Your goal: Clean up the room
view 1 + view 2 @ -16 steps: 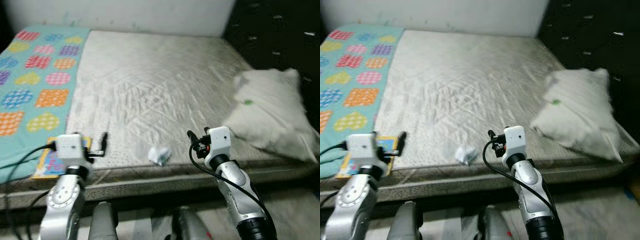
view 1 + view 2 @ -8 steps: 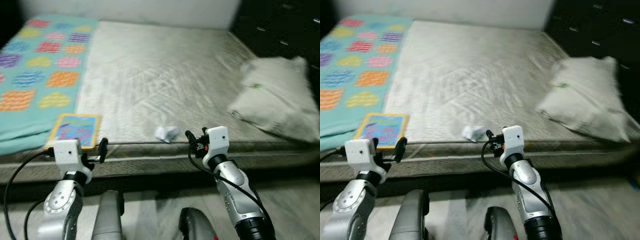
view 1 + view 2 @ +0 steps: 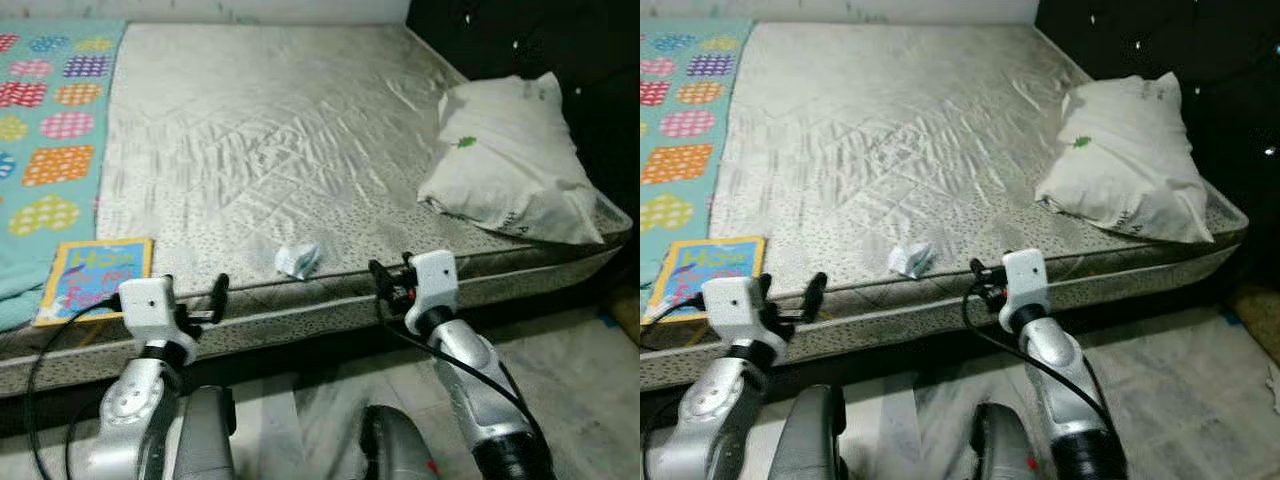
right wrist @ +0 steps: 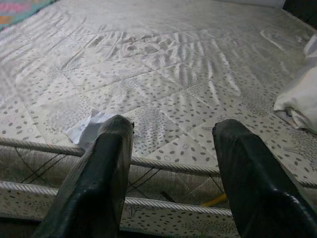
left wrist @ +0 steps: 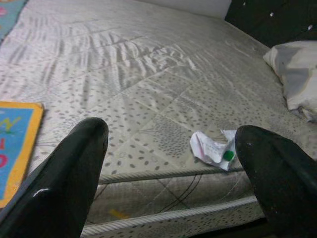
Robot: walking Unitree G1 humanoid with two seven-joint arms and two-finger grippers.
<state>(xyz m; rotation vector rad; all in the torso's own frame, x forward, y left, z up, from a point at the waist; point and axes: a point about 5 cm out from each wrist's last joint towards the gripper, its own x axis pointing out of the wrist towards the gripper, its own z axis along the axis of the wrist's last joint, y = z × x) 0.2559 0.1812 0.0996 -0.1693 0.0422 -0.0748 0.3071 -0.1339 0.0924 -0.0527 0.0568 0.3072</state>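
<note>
1. Head views: a crumpled paper [image 3: 297, 260] is lying near the front edge of the mattress [image 3: 270, 140], between the two claws and just beyond them. The left gripper [image 3: 218, 297] and right gripper [image 3: 385, 280] are hovering in front of the mattress edge, both released. A book [image 3: 92, 278] is lying just beyond the left claw, on its outer side; a pillow [image 3: 505, 165] is resting well beyond the right one.
2. Left wrist view: the fingers [image 5: 74, 173] are standing wide apart, the paper [image 5: 214, 148] sitting ahead, nearer one finger.
3. Right wrist view: the fingers [image 4: 99, 173] are spread, gripping nothing; the paper [image 4: 88, 128] is peeking out beside one fingertip.
</note>
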